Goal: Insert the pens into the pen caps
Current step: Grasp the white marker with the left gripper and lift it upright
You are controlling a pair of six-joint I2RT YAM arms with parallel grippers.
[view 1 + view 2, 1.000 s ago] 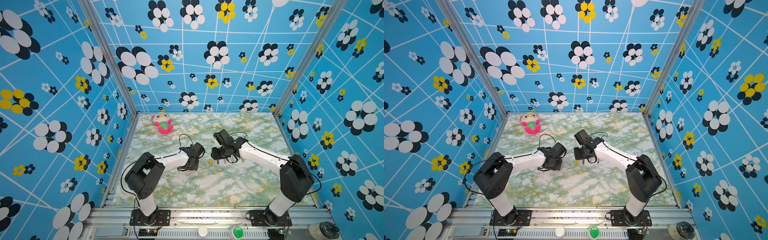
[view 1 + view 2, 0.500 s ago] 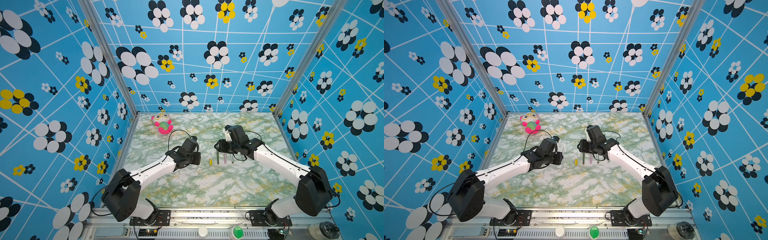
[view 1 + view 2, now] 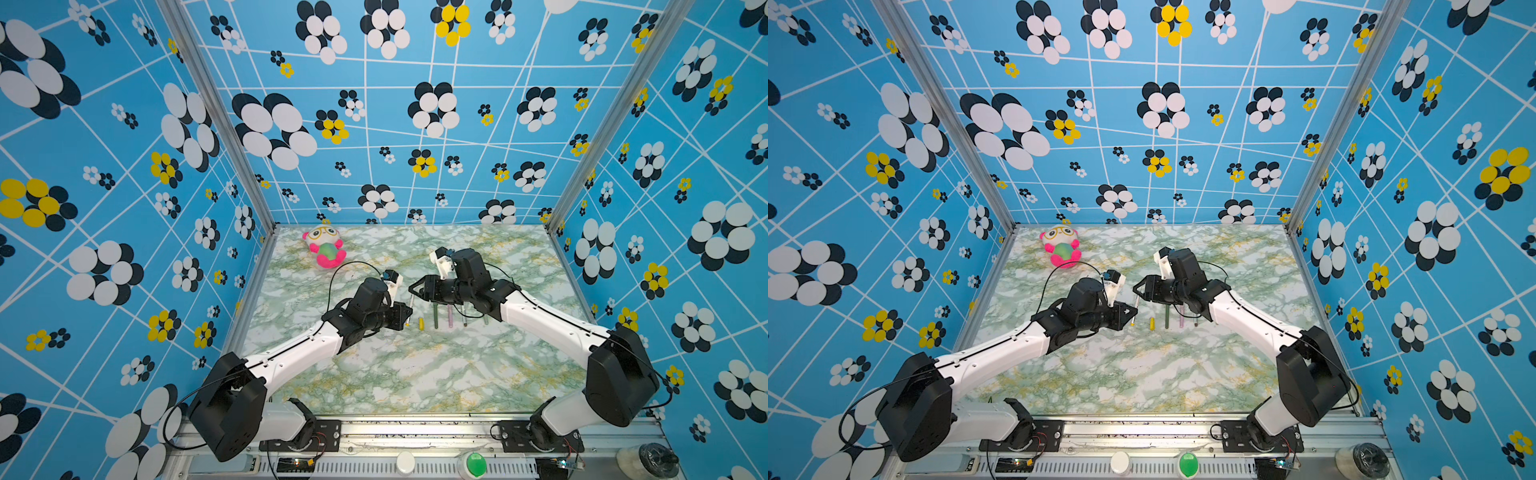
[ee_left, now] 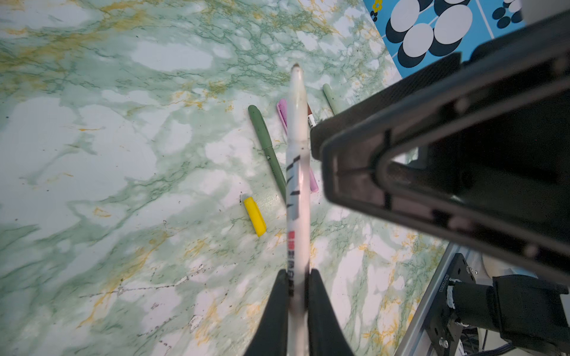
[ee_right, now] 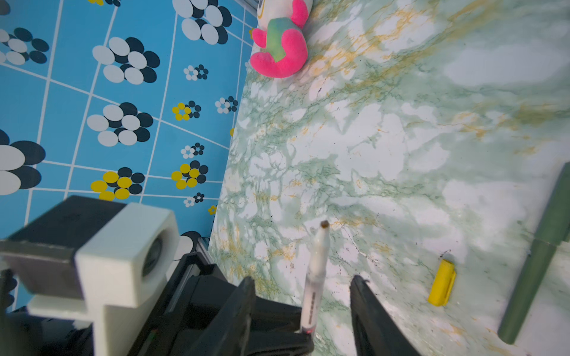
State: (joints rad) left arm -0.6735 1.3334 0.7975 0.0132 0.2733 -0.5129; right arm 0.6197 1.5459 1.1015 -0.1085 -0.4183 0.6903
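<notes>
My left gripper (image 4: 298, 272) is shut on a white pen (image 4: 297, 172), gripping its rear end, with the pointed tip facing away. In both top views that gripper (image 3: 405, 316) (image 3: 1131, 311) sits mid-table, and the right gripper (image 3: 415, 286) (image 3: 1138, 289) is just behind it. The right gripper (image 5: 302, 279) is open; the white pen (image 5: 316, 268) stands between its jaws and touches neither. A yellow pen cap (image 4: 255, 215) (image 5: 442, 282) (image 3: 421, 323) lies alone on the marble. Beside it lie a dark green pen (image 4: 266, 148) (image 3: 435, 316), a pink pen (image 4: 282, 114) and a pale green pen (image 4: 330, 98).
A pink and white plush toy (image 3: 326, 249) (image 5: 280, 46) sits at the back left of the marble table (image 3: 415, 374). Blue flowered walls close in the left, back and right sides. A brown-ended pen (image 3: 464, 318) lies in the row under the right arm.
The right gripper's jaws have spread apart around the white pen. The left arm has stretched out toward the middle and stayed shut on the pen.
</notes>
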